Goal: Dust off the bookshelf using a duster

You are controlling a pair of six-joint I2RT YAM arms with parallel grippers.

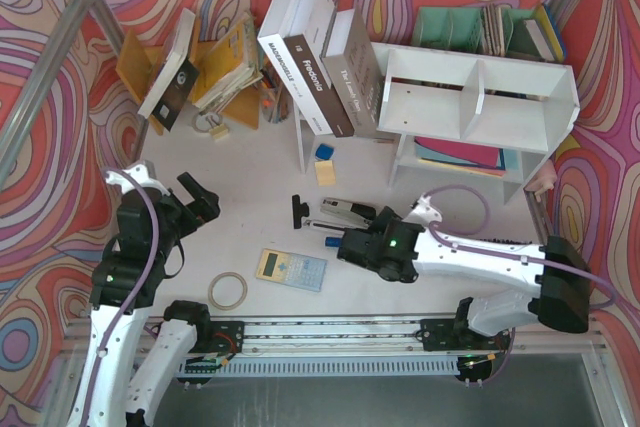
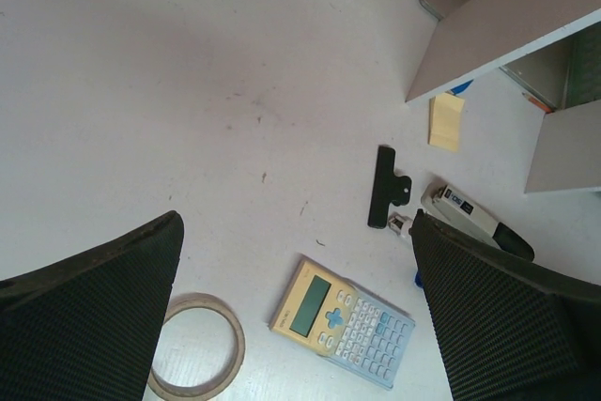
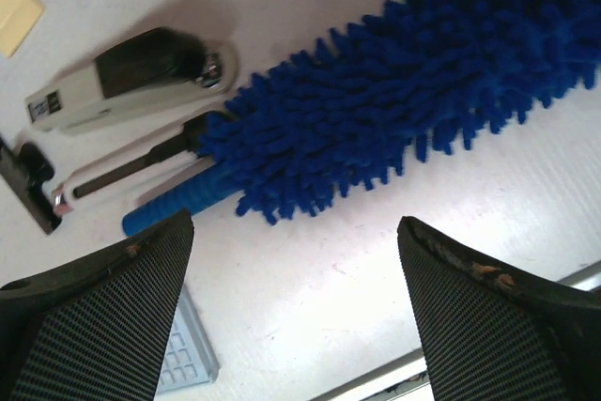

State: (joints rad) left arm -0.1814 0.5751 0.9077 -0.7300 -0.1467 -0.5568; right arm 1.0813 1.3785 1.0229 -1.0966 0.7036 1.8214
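The duster lies flat on the table. Its fluffy blue head (image 3: pixel 404 91) and ribbed blue handle (image 3: pixel 174 204) fill the right wrist view. My right gripper (image 3: pixel 293 227) hovers low just short of it, open, with only bare table between its fingers. From above, the right arm covers the duster except a blue tip of the handle (image 1: pixel 331 241) beside the right gripper (image 1: pixel 348 246). The white bookshelf (image 1: pixel 480 97) stands at the back right. My left gripper (image 1: pixel 195 197) is raised at the left, open and holding nothing (image 2: pixel 296 223).
A stapler (image 1: pixel 345 212), black binder clip (image 1: pixel 296 211) and yellow sticky notes (image 1: pixel 325 171) lie beyond the duster. A calculator (image 1: pixel 290 269) and tape roll (image 1: pixel 228 290) sit near the front rail. Leaning books (image 1: pixel 320 67), an orange rack (image 1: pixel 135 67) and a teal organizer (image 1: pixel 450 25) line the back.
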